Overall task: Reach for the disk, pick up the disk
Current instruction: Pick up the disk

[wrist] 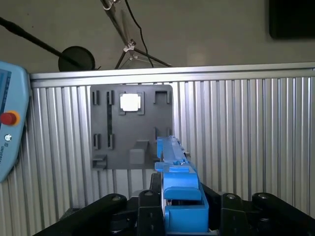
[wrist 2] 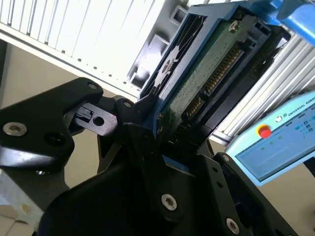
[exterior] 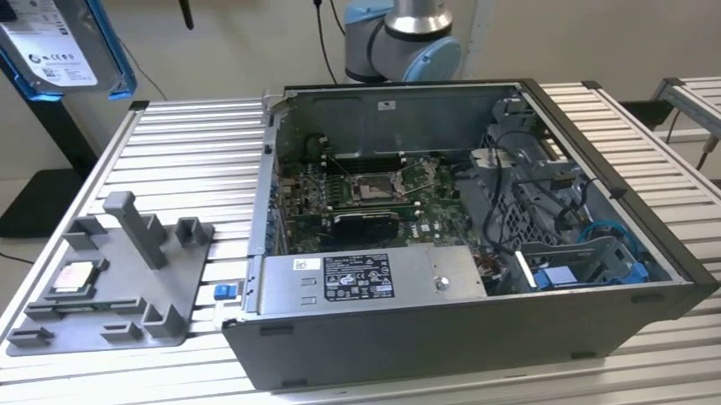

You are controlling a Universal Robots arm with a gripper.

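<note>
Showing the gripper [wrist 2: 165, 130] clenched on the disk [wrist 2: 206, 73]: in the second wrist view the drive's green circuit-board face and its bright blue rails sit wedged between the black fingers [wrist 2: 142, 147]. In the first wrist view the disk [wrist: 179, 189] appears edge-on, a blue rail running out from the gripper [wrist: 179, 209]. Beyond it, a grey fixture plate [wrist: 113, 142] lies flat on the ribbed aluminium desk [wrist: 246, 137], with a small square silver chip [wrist: 130, 102] seated in one of its recesses.

From where I stand, in the exterior view, the disk [exterior: 62, 46] hangs raised clear of the desk [exterior: 192, 143] at the exterior view's far left, label side towards the camera. The fixture plate [exterior: 124, 287] and chip [exterior: 73, 277] rest near the desk's left edge. The open computer case [exterior: 474, 337] occupies the middle, well apart from the disk, with the arm's blue-jointed base [exterior: 406, 42] behind it.
</note>
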